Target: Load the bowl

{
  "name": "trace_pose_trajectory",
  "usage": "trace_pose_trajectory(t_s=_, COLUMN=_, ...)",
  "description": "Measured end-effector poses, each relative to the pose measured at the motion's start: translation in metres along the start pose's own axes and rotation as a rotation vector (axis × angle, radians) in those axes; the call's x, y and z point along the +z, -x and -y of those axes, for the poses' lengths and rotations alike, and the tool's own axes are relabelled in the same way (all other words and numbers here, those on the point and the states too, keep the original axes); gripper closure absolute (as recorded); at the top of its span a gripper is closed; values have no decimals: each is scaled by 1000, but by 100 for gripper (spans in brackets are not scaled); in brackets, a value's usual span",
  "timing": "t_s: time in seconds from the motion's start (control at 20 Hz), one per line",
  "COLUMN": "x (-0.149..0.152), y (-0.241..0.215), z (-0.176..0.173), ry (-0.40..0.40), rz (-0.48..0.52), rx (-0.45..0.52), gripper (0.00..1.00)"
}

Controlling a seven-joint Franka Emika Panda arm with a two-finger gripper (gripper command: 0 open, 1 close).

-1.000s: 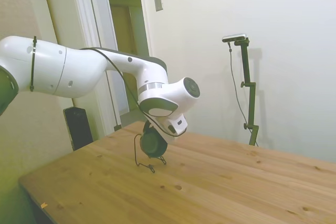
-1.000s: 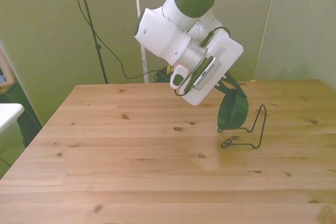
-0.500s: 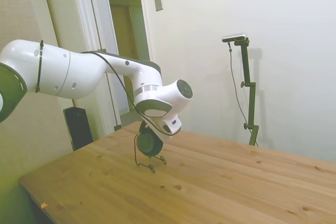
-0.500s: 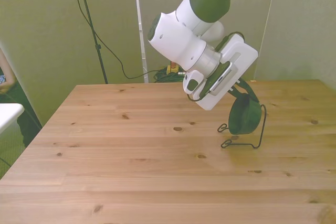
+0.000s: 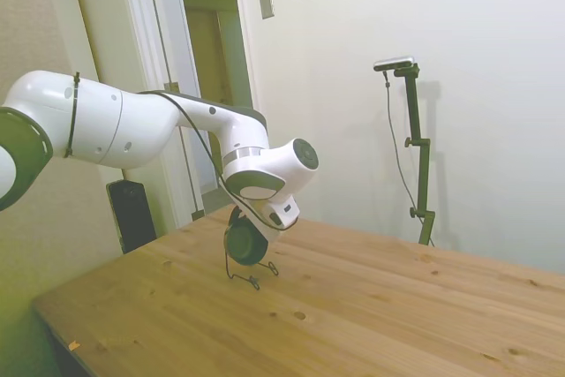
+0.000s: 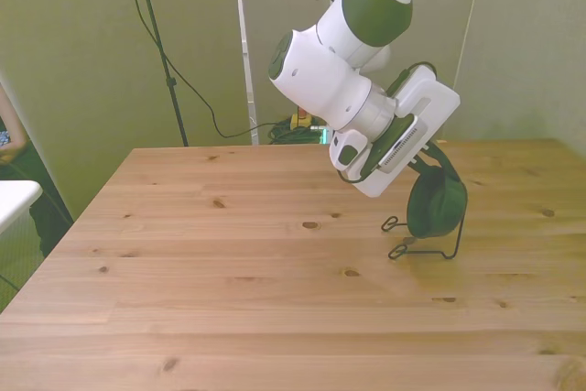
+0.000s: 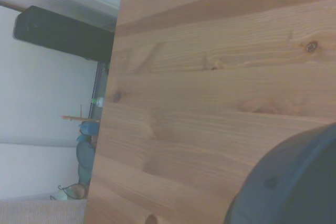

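Front view shows the bowl [image 6: 437, 207] held tilted just over the thin black wire rack [image 6: 450, 240], over on the front view's right side of the wooden table [image 6: 229, 290]. The bowl is dark green. The white arm leans down over it, and the gripper [image 6: 427, 164] sits right at the bowl's top rim. The claw is closed on the rim, holding the bowl. Side view shows the bowl [image 5: 242, 243] tucked under the wrist, with the rack's feet [image 5: 253, 279] on the wood. Wrist view shows a blurry dark curve of the bowl [image 7: 294, 182] close to the camera, with bare wood planks beyond it.
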State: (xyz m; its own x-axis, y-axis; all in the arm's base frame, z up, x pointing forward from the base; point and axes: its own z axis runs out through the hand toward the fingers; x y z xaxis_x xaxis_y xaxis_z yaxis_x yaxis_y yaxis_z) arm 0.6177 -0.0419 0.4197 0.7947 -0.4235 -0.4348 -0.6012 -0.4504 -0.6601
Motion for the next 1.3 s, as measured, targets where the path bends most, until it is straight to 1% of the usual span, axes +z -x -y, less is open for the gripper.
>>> trace_pose_trajectory(t_s=0.05, x=0, y=0, z=0, ry=0, rz=-2, rx=-1, gripper=100)
trace_pose_trajectory(t_s=0.1, x=1, y=0, z=1, ry=0, rz=-2, rx=0, gripper=0)
trace_pose_trajectory(t_s=0.35, x=5, y=-2, z=1, ry=8, rz=-15, rx=-2, gripper=0)
trace_pose_trajectory(t_s=1.15, x=16, y=-5, z=3, ry=19, rz=-5, rx=-4, gripper=0)
trace_pose_trajectory(t_s=1.3, x=13, y=-3, z=5, ry=18, rz=-9, rx=-9, gripper=0)
